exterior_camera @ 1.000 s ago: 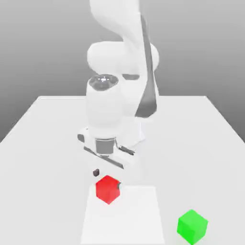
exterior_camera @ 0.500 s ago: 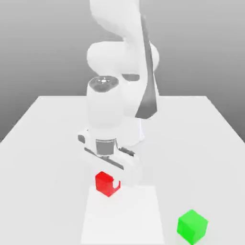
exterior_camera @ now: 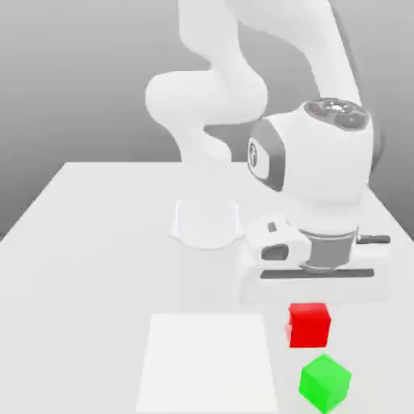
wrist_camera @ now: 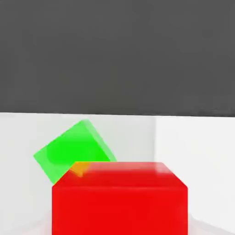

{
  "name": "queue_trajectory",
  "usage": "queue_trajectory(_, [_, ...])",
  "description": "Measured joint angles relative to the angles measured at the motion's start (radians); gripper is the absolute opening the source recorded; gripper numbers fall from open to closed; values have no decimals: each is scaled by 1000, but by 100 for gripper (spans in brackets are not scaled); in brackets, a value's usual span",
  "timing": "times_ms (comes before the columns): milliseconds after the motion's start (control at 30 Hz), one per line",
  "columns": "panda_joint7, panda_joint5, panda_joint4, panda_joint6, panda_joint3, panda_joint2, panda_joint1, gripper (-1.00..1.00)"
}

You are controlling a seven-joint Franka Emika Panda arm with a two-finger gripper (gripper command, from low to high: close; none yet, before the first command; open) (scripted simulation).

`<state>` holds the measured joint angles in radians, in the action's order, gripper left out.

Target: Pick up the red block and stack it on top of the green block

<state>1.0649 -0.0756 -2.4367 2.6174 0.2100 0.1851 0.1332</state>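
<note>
Red block (exterior_camera: 308, 324) pinched between jaws of gripper (exterior_camera: 310, 311), lifted clear of table (exterior_camera: 97, 242). Pick done. Green block (exterior_camera: 325, 382) sits just below jaws, slightly offset. Remaining, by my estimate: align, lower, release.

Big white arm (exterior_camera: 242, 89), bent over from its round base (exterior_camera: 207, 222) at the back of the table toward the exterior view's right. Wrist (exterior_camera: 319, 166) low and pointing straight down. Flat hand piece sitting level, just under the wrist. Gripper (exterior_camera: 309, 311) hanging below, fingers squeezed shut on the red block (exterior_camera: 308, 325), lifted off the table.
</note>
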Motion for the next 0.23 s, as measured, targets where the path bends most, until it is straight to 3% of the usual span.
queue_trajectory(100, [28,-47,14,86,-25,103,24,-100])
queue_trajectory(133, [35,-59,16,105,-28,124,27,100])
queue_trajectory(233, [35,-59,16,105,-28,124,27,100])
